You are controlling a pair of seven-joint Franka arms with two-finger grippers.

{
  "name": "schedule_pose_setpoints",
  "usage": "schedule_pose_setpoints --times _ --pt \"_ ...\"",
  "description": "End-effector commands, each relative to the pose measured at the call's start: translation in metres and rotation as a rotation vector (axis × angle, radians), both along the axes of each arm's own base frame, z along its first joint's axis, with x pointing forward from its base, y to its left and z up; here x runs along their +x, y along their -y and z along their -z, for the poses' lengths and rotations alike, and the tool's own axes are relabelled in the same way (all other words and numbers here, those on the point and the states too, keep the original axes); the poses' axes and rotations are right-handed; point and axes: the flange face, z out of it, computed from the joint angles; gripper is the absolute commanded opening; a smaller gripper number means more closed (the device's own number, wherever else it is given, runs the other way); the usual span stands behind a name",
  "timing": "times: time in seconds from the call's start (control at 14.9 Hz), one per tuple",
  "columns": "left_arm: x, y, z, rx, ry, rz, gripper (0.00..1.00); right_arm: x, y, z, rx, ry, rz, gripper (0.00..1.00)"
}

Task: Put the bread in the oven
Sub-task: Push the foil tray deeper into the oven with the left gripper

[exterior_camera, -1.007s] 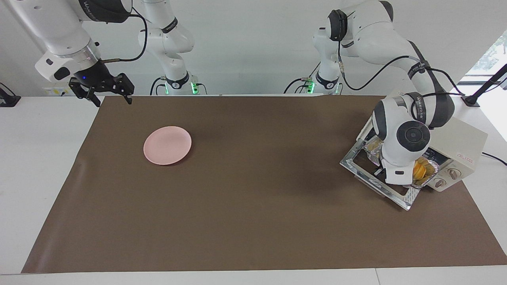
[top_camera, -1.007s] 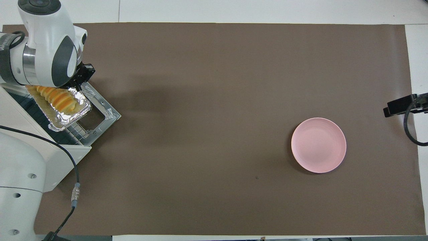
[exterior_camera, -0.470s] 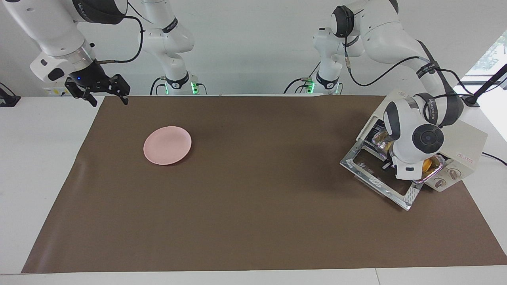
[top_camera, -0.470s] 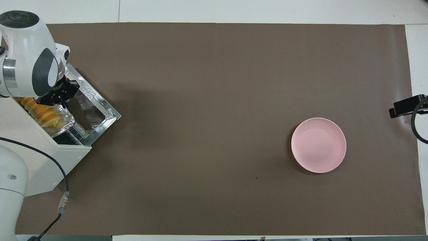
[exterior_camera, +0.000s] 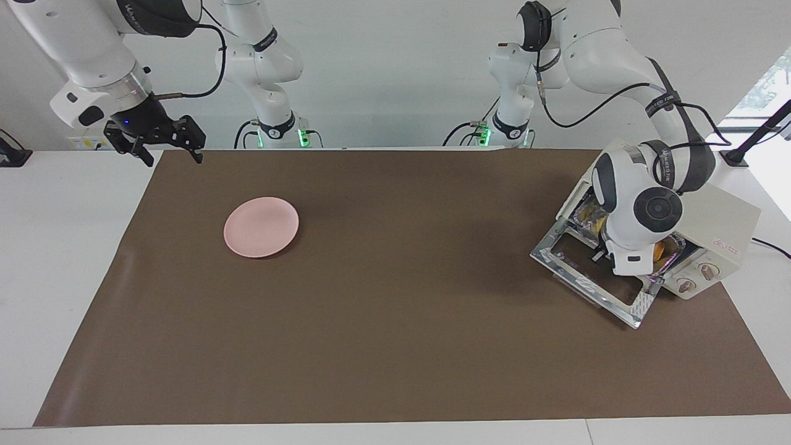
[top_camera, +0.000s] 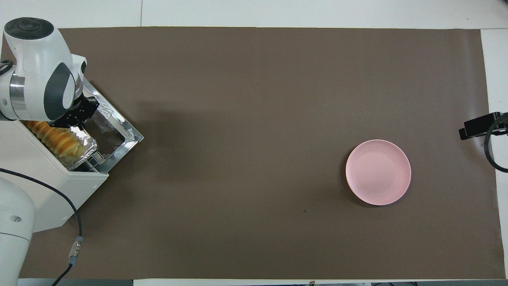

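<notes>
Bread (top_camera: 59,139) sits at the overhead view's left edge in a foil tray (top_camera: 85,153), half inside the oven (top_camera: 51,186) above its dropped door (top_camera: 115,133). I'd guess it's light and squashy, so I'd keep hold of the tray's thin, bendy rim instead. My left gripper (top_camera: 77,115) has its fingertips pressed together at that rim; whether it pinches foil, I can't tell. The facing view hides most of the loaf under the wrist, but shows the right gripper (exterior_camera: 167,145) spread, waiting upper left. A pink plate (exterior_camera: 261,227) sits lower.
</notes>
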Motion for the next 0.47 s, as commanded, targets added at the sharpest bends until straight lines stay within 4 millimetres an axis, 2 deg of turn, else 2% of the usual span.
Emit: schedule_pose_setpoints --times 0.0,0.4 --pt "-0.015 -0.007 0.001 0.007 -0.006 0.003 0.00 -0.006 0.003 -0.006 -0.011 0.015 0.015 1.00" --pt "-0.016 -0.021 -0.007 -0.001 0.004 -0.005 0.00 -0.008 -0.002 -0.004 -0.008 0.005 0.004 1.00"
